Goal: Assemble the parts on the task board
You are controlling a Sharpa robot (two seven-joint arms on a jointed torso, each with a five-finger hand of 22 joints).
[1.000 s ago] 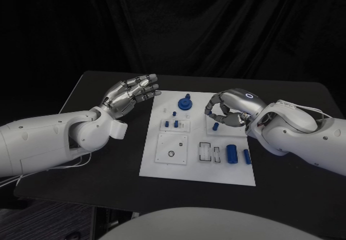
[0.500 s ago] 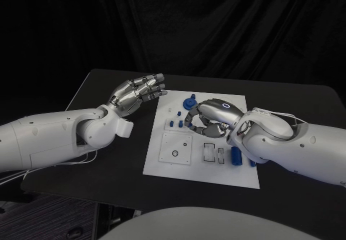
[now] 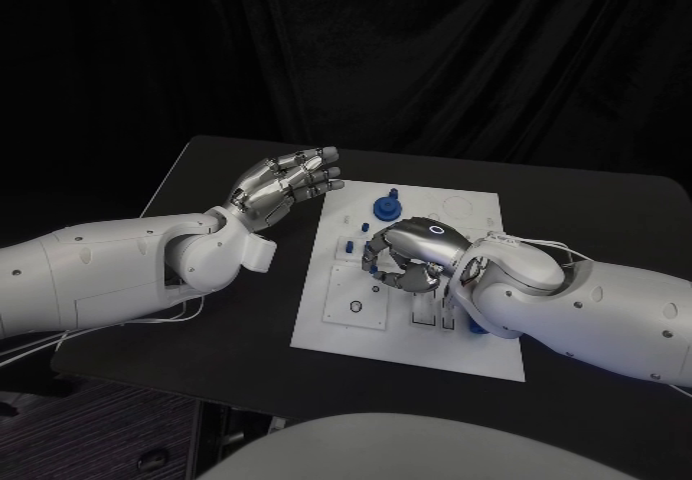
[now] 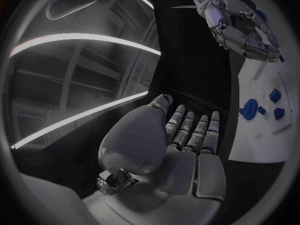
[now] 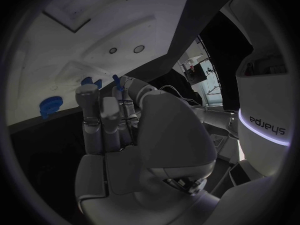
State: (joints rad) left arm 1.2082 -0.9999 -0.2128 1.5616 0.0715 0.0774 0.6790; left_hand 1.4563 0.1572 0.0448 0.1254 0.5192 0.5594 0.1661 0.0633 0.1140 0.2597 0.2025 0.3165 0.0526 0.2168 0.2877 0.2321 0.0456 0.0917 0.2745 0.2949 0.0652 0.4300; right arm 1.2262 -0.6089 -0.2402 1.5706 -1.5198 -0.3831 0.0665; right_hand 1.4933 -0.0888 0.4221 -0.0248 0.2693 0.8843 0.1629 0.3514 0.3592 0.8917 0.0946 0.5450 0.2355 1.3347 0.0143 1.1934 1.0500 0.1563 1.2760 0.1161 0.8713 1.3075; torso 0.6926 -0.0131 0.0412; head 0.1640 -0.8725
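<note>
Head view: the left hand (image 3: 286, 181) is held flat, fingers side by side and empty, just beside the task board (image 3: 490, 355) on the bench (image 3: 188, 330); the right hand (image 3: 408, 256) is curled over the board's middle. Right wrist view: a small blue part (image 5: 115, 78) is seen at its fingertips (image 5: 94, 92), but whether it is pinched cannot be told.

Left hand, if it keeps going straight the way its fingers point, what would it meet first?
Probably nothing soon: the left hand points past the far left corner of the white task board, over bare black table, though depth is unclear.
</note>
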